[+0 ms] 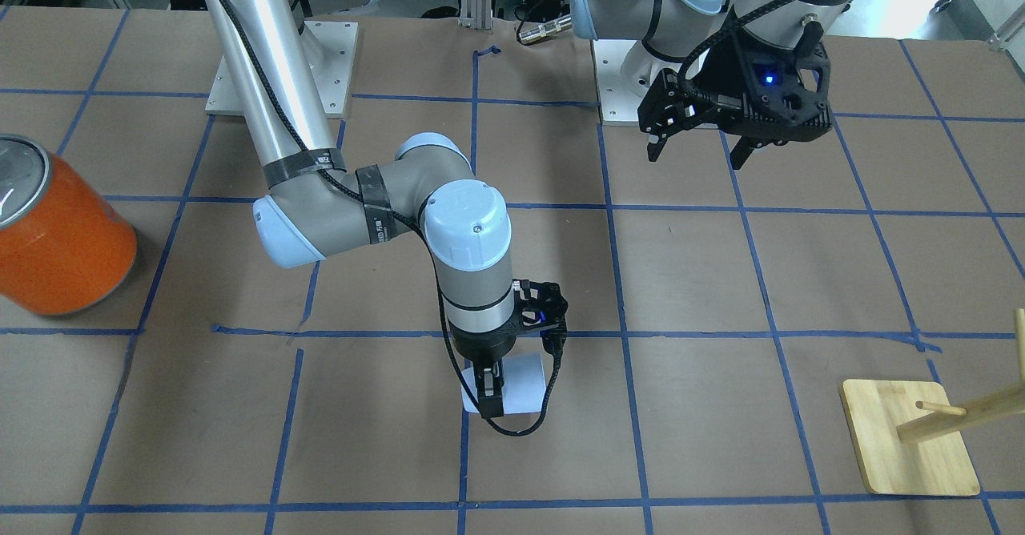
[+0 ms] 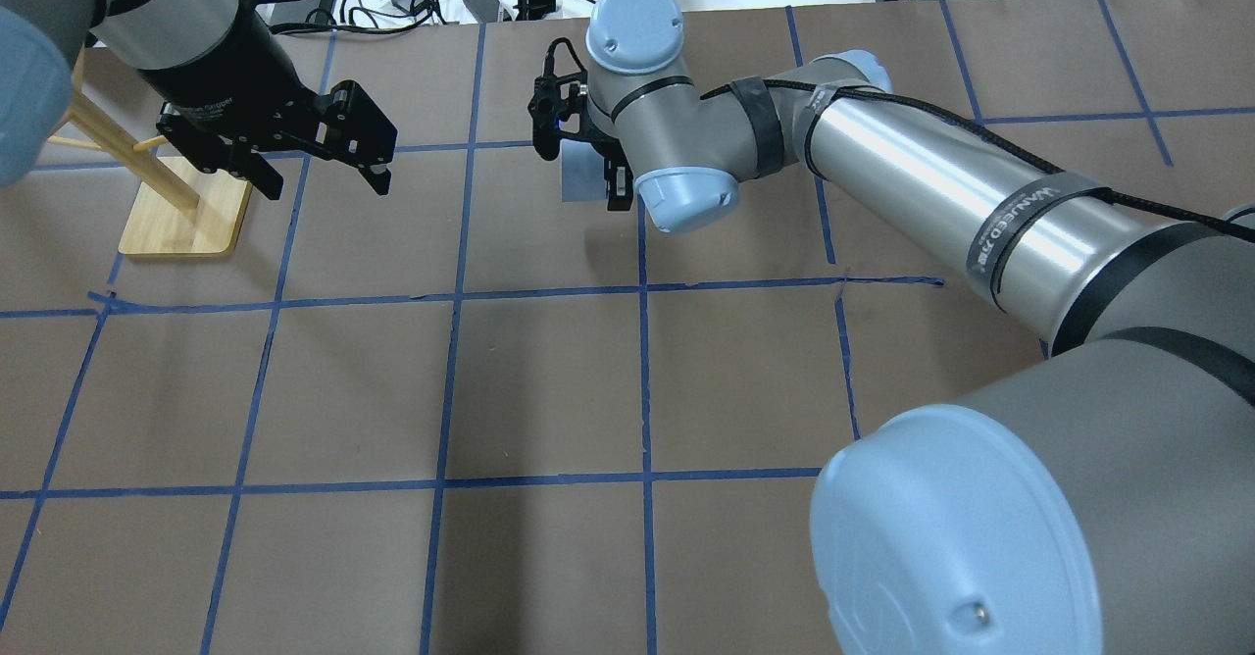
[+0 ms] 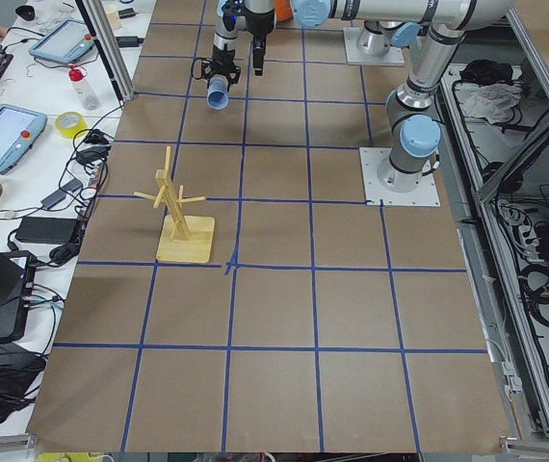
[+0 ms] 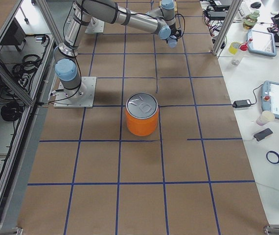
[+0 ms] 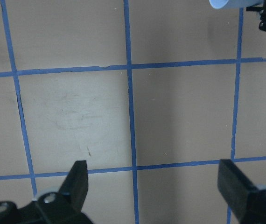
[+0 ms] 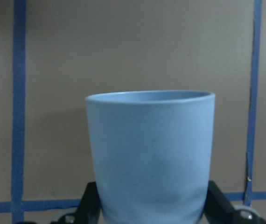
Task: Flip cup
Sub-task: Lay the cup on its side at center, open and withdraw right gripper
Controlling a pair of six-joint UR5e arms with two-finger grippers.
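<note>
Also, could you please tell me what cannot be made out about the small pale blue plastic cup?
Right wrist view: the bottom edge cuts off the base of the small pale blue plastic cup, held in the right gripper.
Overhead view: the right arm's wrist hides most of it.
Left wrist view: the top edge leaves only a sliver.
Exterior left view: too small to judge.

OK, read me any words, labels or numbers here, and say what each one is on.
"WAN...": grey tape band on the right arm; the rest is blurred.
On the orange can lid: a mark too small to read.
On the cup: none visible.
</note>
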